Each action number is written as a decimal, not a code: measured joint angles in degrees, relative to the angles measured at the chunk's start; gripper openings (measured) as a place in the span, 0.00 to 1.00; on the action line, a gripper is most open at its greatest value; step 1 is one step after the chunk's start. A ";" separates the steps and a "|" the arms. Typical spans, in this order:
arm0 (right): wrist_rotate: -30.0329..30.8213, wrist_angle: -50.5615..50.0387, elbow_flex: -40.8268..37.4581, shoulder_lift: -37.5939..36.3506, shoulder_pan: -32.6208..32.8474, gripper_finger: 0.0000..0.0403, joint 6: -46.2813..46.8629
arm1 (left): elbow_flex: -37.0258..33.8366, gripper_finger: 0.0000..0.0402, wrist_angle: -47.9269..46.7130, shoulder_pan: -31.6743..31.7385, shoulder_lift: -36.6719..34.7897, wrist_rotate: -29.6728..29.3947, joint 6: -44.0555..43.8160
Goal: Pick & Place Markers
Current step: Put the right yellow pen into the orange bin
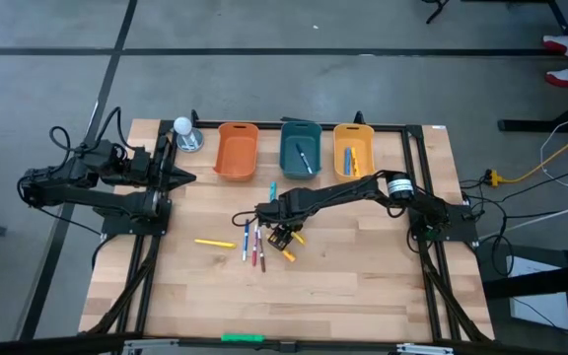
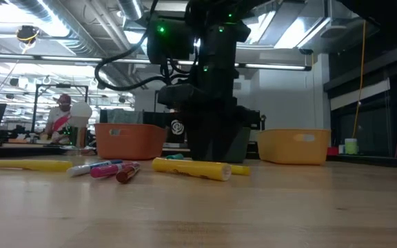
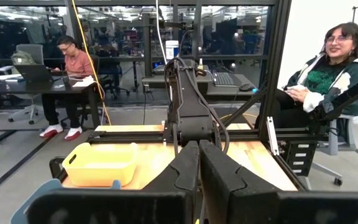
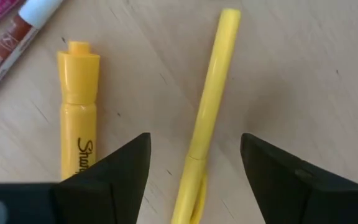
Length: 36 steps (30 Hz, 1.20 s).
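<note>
I have the right tool (image 4: 194,171) spread wide and low over the desk (image 1: 363,286), its two fingers straddling a thin yellow pen (image 4: 207,118) that lies flat on the wood, not yet gripped. Just beside that pen lies a fatter yellow highlighter (image 4: 78,118), and beyond the highlighter the ends of a red and a pink marker (image 4: 8,34). From above, this pen sits near the desk's middle, in front of the teal bin (image 1: 300,148), with more markers (image 1: 252,242) close by. To do this well, I judge I should keep the pen centred between the fingers, come straight down until the tips nearly meet the wood, and close squarely across the barrel; drifting toward the highlighter risks pinching both. The left tool (image 1: 187,178) waits pinched shut away from the pen, near the orange bin (image 1: 236,152).
</note>
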 joint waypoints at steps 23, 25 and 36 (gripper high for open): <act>0.09 0.57 -2.03 0.55 -0.15 0.57 0.00 | 0.02 0.03 0.00 0.00 0.00 -0.01 0.00; 0.04 0.51 -2.05 0.57 -0.15 0.52 -0.17 | 0.01 0.03 0.00 0.00 0.00 -0.01 0.00; -1.12 0.64 -2.14 0.62 -0.17 0.17 -1.48 | 0.02 0.03 0.00 0.00 -0.01 -0.01 0.00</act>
